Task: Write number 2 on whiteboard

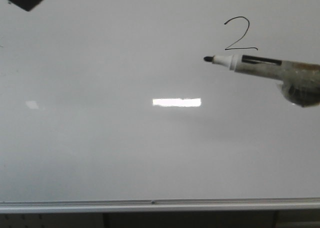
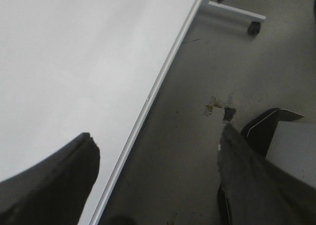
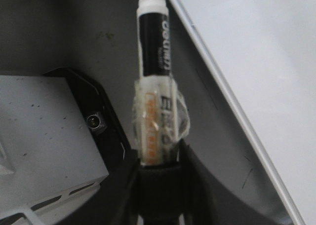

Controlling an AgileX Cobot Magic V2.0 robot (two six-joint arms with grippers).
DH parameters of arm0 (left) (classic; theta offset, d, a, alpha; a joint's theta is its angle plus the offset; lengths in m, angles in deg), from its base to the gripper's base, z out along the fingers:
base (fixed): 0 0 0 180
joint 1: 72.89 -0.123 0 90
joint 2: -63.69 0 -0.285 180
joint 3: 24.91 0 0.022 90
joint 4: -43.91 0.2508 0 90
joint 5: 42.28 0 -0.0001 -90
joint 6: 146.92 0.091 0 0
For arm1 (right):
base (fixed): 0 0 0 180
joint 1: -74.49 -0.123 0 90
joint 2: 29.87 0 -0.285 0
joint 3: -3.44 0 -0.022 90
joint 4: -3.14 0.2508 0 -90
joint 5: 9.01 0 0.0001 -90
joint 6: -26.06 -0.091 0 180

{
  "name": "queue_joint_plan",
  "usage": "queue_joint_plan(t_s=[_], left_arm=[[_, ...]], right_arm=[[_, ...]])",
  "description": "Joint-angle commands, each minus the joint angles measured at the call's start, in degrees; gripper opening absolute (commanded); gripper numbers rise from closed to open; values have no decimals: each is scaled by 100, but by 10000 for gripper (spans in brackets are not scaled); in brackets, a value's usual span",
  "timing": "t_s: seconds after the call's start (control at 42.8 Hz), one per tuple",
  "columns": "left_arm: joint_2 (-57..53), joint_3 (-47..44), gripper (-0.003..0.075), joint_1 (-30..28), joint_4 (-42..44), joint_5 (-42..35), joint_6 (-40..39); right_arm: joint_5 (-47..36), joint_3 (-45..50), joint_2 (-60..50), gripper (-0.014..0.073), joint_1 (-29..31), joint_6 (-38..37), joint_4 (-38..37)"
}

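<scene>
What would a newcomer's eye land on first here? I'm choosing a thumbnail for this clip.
First, the thin black hand-drawn number 2 at the upper right of the large glossy pale whiteboard. Just below it lies the black-and-white marker pen, wrapped in clear tape, its black tip pointing left; the right gripper clamps its barrel. A bright rectangular light reflection glares near the board's middle.

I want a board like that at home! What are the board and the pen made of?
The whiteboard looks like smooth, glossy coated panel, since lights reflect off it; its bottom rail looks like silvery metal. The marker seems to be plastic, wrapped in clear tape where the right claw holds it.
</scene>
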Motion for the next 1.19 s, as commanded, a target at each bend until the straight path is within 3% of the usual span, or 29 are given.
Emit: queue_joint_plan(t_s=[0.0, 0.14, 0.42, 0.794, 1.167], left_arm=[[198, 363, 494, 391, -119, -125, 253], [672, 650, 494, 966, -142, -66, 398], [1524, 1049, 494, 1650, -487, -166, 661], [1920, 1088, 494, 1669, -503, -779, 661], [2107, 1088, 494, 1669, -503, -756, 661]], right_arm=[[6, -192, -92, -69, -281, 187, 300], [-37, -192, -92, -69, -563, 330, 522], [-118, -192, -92, -69, -571, 330, 601], [-123, -192, -92, -69, -571, 330, 602], [-133, -192, -92, -69, -571, 330, 643]])
